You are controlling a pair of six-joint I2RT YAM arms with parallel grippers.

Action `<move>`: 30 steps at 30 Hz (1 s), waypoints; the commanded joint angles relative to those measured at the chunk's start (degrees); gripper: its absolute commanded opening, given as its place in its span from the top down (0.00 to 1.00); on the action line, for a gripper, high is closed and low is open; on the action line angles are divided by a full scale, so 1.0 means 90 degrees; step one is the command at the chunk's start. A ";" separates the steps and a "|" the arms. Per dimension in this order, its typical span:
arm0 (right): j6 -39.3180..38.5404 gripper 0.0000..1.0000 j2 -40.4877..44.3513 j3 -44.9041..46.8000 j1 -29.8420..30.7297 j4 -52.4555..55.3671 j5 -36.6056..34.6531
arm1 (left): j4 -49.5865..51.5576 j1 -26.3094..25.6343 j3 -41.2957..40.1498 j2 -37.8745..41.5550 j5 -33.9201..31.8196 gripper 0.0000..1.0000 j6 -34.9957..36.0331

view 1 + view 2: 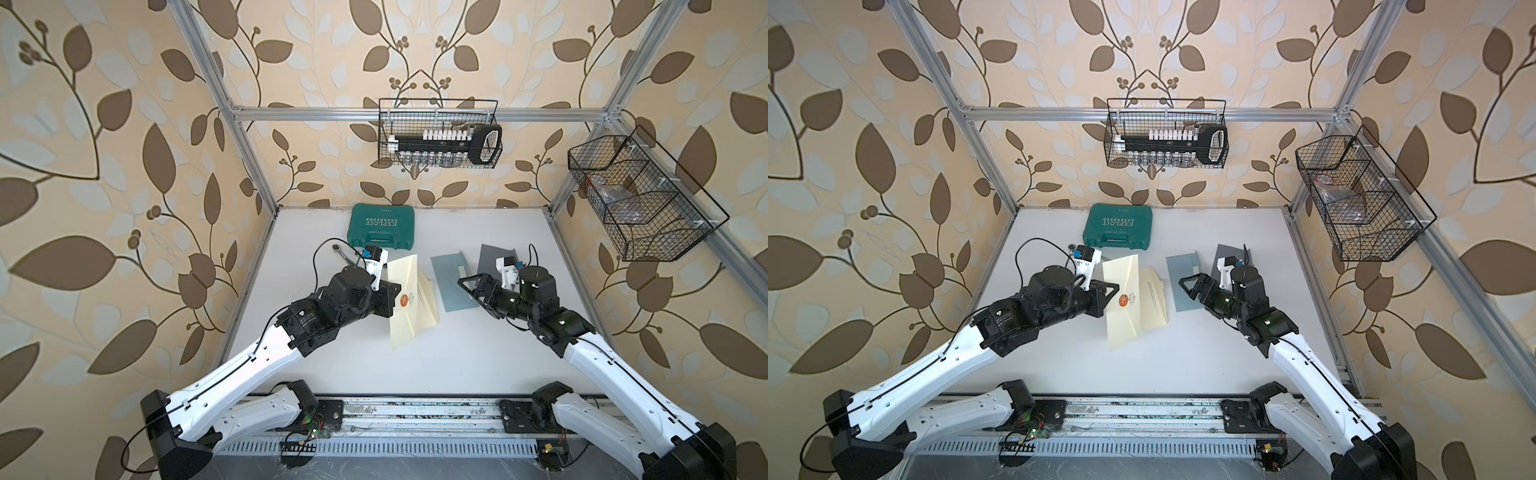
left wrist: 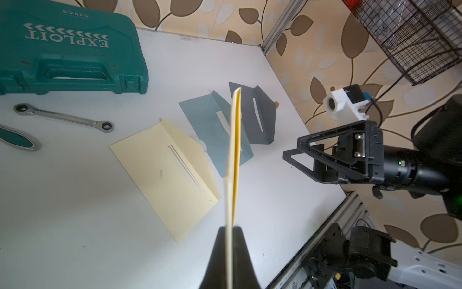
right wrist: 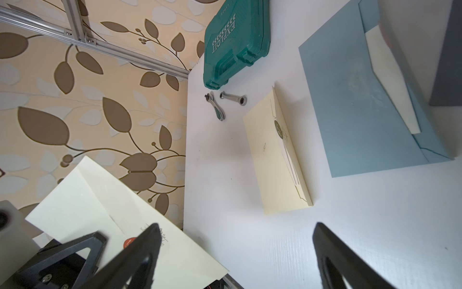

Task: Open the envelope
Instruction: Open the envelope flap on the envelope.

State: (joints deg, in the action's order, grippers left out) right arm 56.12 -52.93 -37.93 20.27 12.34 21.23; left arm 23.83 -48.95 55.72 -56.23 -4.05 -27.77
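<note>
Leafy wallpaper rings a white surface [image 1: 457, 353]. Above its middle, the cream envelope [image 1: 409, 282], red seal showing, is held clear of it, pinched at one edge by the left pincer [image 2: 229, 231]. Beneath lies a second envelope [image 1: 430, 307], flat. The right pincer [image 3: 236, 225] hangs spread and empty near a blue envelope [image 1: 449, 286].

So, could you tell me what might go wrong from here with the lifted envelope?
The left pincer grips the cream envelope by one edge only, so a pull may slip it free.
The red seal looks intact, so a tug from the open right pincer might tear the envelope.
The right pincer sits over the blue envelope and could snag it.
</note>
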 commanded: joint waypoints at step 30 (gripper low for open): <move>-0.0105 0.25 -0.0957 -0.1579 0.2645 0.1163 -0.2578 | 0.0366 -0.1368 0.1054 -0.1613 -0.1854 1.00 0.0166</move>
State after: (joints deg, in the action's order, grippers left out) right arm 54.41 -60.77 -50.28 43.55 21.45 0.10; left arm 26.44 -60.66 63.02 -70.70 -19.27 -25.71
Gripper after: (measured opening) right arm 0.755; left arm 0.045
